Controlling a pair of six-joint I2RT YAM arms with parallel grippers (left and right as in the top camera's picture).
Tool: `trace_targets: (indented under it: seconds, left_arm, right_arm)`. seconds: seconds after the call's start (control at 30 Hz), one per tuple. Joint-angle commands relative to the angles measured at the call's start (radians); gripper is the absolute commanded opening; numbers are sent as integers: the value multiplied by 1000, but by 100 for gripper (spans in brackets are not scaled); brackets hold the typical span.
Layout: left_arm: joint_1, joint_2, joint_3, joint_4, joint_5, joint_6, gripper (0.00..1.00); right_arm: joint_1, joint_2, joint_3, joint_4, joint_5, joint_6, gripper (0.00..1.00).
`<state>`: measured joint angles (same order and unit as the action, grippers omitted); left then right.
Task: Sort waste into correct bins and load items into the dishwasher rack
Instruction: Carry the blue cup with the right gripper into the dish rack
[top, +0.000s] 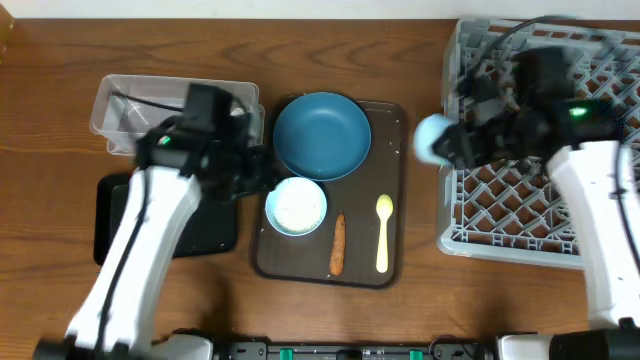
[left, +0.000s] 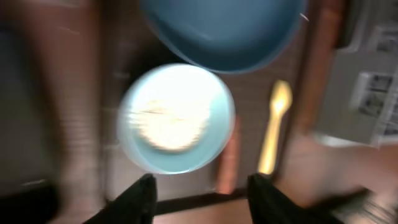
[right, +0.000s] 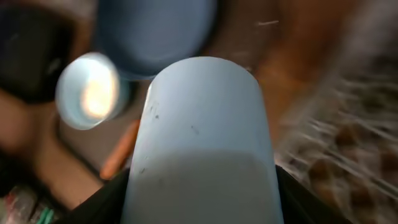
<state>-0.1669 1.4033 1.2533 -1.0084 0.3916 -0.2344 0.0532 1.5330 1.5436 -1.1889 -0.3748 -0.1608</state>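
Fingers on right (right: 102, 202) grip small blue cup (right: 202, 124); left fingers (left: 138, 200) parted.

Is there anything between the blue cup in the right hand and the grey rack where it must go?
Nothing visible. The right hand holds the small blue cup at the left edge of the rack, and no object lies between them in the overhead view.

Wood table (top: 420, 305), clear tub (top: 125, 100) top L, black tray (top: 110, 228) below it, brown serving tray (top: 360, 235) ctr, grey rack (top: 500, 210) R

Pale bowl (left: 214, 134) of rice (left: 169, 124) — spoon (left: 273, 127), stick (left: 229, 165) beside
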Motion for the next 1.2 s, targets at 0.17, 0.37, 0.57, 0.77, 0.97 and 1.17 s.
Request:
trace_targets:
  seconds: [0.17, 0.37, 0.57, 0.77, 0.97, 1.17]
  left_arm:
    - [5, -157, 9, -48, -304, 17, 56]
    - [5, -157, 9, -61, -303, 16, 56]
    - [5, -156, 9, -64, -303, 16, 56]
    - [5, -156, 9, -64, -303, 16, 56]
    - [5, -156, 9, -64, -303, 16, 56]
    - [5, -156, 9, -64, -303, 16, 56]
  right_arm:
    - [-219, -4, 98, -89, 333, 171, 25]
    - [-370, 12, 98, -114, 489, 247, 24]
    - [-519, 34, 92, -114, 547, 315, 25]
    - [-593, 104, 79, -133, 522, 333, 26]
    - [-602, 192, 79, -135, 518, 332, 28]
    - [-602, 288, 79, -136, 521, 332, 31]
